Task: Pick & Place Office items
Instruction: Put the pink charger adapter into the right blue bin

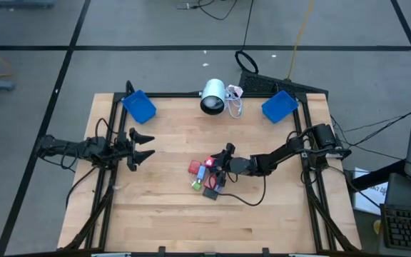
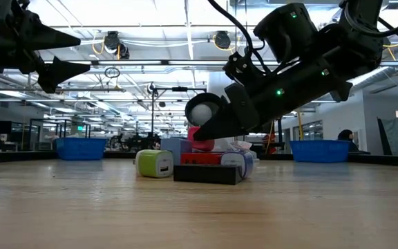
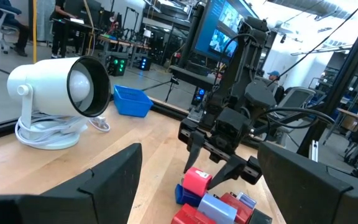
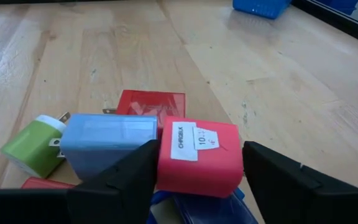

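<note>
The office items lie in a small pile [image 1: 205, 176] at mid-table: a green plug block [image 4: 33, 146], a light blue block [image 4: 107, 140], a flat red piece [image 4: 151, 102] and a dark grey block [image 2: 206, 173]. A red block with a white label [image 4: 197, 155] sits on top of the pile. My right gripper [image 1: 218, 165] reaches in from the table's right and is closed around this red block. My left gripper [image 1: 143, 146] waits open above the table's left side, level, with nothing between its fingers. My right gripper pinches the red block by two opposite side faces [image 4: 165, 163], one finger on each side. One finger [image 4: 135, 171] lies against its face; the other [image 4: 272, 177] stands right at the opposite face. The fingers slant down from the table's right. The block's underside rests on blue pieces [image 4: 191, 211] of the pile.
A blue bin [image 1: 140, 107] stands at the far left and another [image 1: 280, 106] at the far right. Between them a white lamp-like cylinder [image 1: 213, 96] lies with its cable. Bare wood stretches in front of and left of the pile.
</note>
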